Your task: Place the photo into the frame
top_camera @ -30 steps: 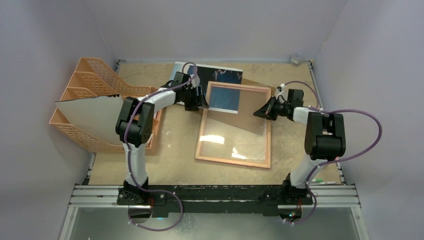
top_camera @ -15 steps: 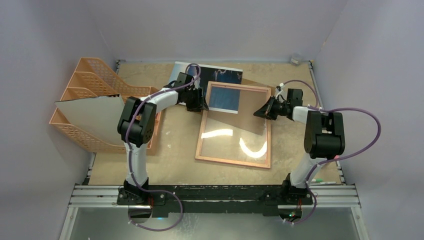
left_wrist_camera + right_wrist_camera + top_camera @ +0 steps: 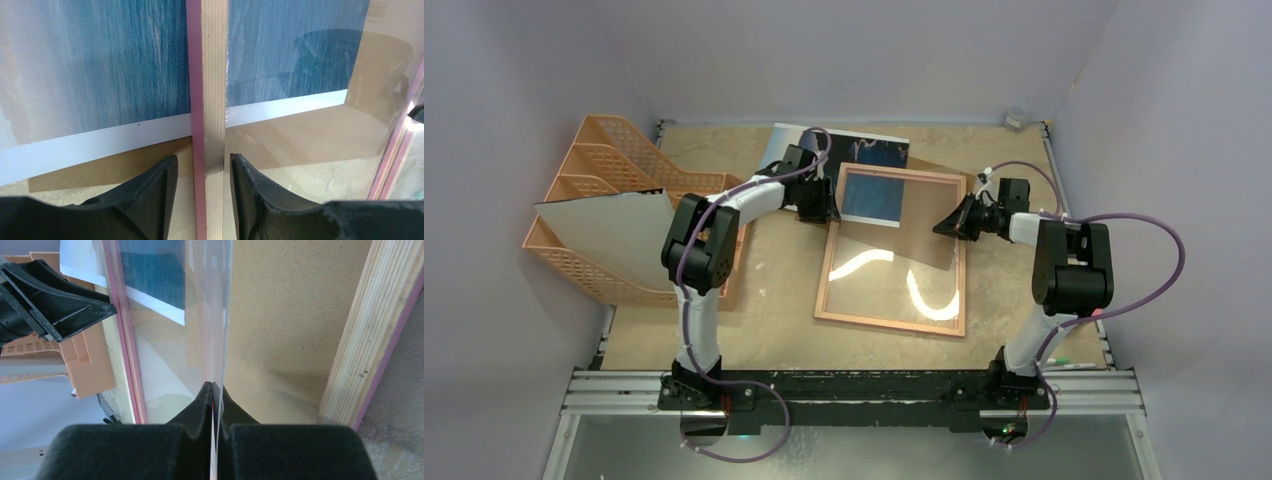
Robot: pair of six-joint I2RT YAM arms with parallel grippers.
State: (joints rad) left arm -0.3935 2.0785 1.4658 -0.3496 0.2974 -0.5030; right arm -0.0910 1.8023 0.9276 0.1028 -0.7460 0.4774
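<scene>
The frame [image 3: 889,322] lies flat mid-table, pink-edged with a pale wood rim [image 3: 214,75]. The photo [image 3: 879,150], dark blue with a white border, lies under the frame's far end and shows through it [image 3: 100,60]. My left gripper [image 3: 827,212] straddles the frame's left rail near the far corner. Its jaws stand on either side of the rail [image 3: 203,157], with a small gap on each side. My right gripper [image 3: 940,228] is shut on the right edge of the clear pane [image 3: 894,270]. The pane [image 3: 200,315] tilts up over the frame's opening.
A brown backing board [image 3: 927,168] lies under the photo and frame. Orange file trays [image 3: 614,150] stand at the left, holding a greyish-white sheet [image 3: 609,235]. A small round object [image 3: 1016,118] sits at the back right corner, and a pen [image 3: 1079,366] lies near the front right.
The left gripper's jaws have narrowed around the frame's left rail, and it has come down slightly. Reflections on the pane have shifted. The right gripper has held still.
</scene>
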